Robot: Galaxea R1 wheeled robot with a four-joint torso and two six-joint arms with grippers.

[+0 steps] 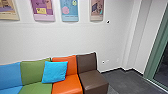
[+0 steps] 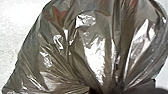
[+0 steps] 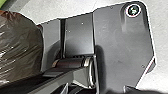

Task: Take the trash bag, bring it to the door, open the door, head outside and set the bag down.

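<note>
The bag [image 2: 75,50] bunches into folds. A cushion [image 1: 55,72] leans on the sofa [image 1: 67,83]. I cannot tell how either gripper's jaws stand.

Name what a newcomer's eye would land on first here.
Likely the bright blue cushion, propped where the green seat meets the orange seat. Next, the colourful posters on the white wall above. In the left wrist view, the big, shiny trash bag grabs attention, its creases catching the light.

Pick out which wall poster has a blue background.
The third poster from the left, just right of the purple one; it alone is mostly blue.
</note>
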